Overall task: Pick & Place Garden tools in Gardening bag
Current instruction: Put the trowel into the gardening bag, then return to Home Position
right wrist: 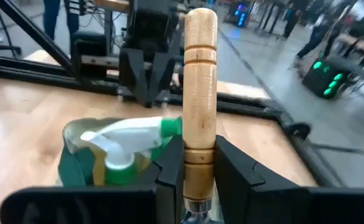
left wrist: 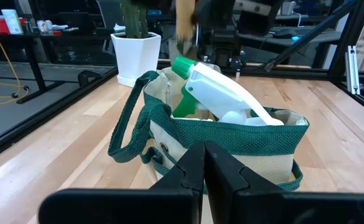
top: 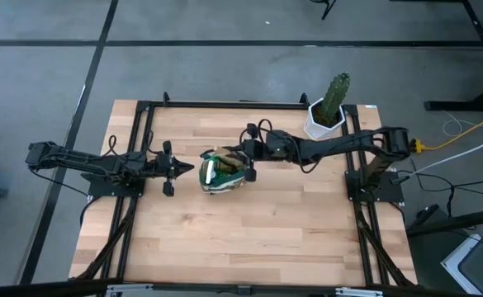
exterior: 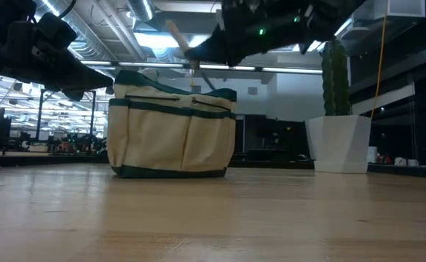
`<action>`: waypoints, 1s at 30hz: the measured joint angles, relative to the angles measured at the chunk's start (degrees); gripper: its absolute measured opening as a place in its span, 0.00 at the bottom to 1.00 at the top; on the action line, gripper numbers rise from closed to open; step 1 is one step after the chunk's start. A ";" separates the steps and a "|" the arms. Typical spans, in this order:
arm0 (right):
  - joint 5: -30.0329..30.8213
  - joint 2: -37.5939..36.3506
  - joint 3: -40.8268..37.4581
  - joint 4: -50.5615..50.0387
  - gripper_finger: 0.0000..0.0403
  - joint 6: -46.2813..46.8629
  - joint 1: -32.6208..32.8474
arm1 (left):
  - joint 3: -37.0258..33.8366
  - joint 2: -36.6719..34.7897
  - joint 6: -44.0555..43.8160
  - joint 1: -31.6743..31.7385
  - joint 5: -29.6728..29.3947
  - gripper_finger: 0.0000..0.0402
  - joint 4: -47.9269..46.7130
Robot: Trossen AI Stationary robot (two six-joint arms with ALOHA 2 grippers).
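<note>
The beige gardening bag (top: 223, 173) with dark green trim stands upright on its base at mid-table. A white spray bottle with a green nozzle (left wrist: 225, 93) sticks out of its open top. My right gripper (right wrist: 199, 165) is over the bag and shut on a tool's pale wooden handle (right wrist: 200, 74). In the low view the tool's metal shaft (exterior: 205, 76) slants down into the bag (exterior: 170, 131). My left gripper (left wrist: 204, 163) is shut, level, just beside the bag's left side (left wrist: 231, 143); I cannot tell whether it touches the bag. My right gripper pinches the wooden handle between its two fingers at its lower end (right wrist: 199, 155), just above the metal ferrule. The fingers lie across the handle. The tool is lifted and tilted, its handle's free end (exterior: 175, 30) up and its metal end down inside the bag.
A white faceted pot (top: 324, 120) with a tall cactus stands at the table's far right, behind my right arm. A black frame runs along the table's left, right and far sides. Bare wood lies between the bag and the near edge.
</note>
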 joint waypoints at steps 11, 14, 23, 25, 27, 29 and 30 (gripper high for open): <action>-2.09 5.74 -0.02 5.52 0.16 3.13 -0.12 | 0.02 0.01 -0.01 -0.01 0.00 0.01 0.00; -1.94 5.90 -0.03 3.18 0.16 3.13 -0.12 | 0.01 0.00 0.00 -0.01 0.01 0.01 0.00; -0.76 5.90 -0.04 1.99 0.25 5.57 -0.10 | 0.01 0.00 -0.01 0.00 0.00 0.01 0.00; 1.59 5.90 -0.04 1.91 0.28 7.09 -0.10 | 0.02 0.01 0.00 -0.02 0.00 0.01 0.00; 3.35 5.90 -0.04 1.90 0.32 8.16 -0.10 | 0.02 0.01 0.00 -0.02 0.01 0.01 0.00; 3.58 5.90 -0.04 1.89 0.36 9.11 -0.14 | 0.02 0.01 0.00 -0.01 0.01 0.01 0.00; 3.64 5.90 -0.04 1.89 0.38 9.86 -0.14 | 0.02 0.00 0.00 0.00 0.02 0.01 0.00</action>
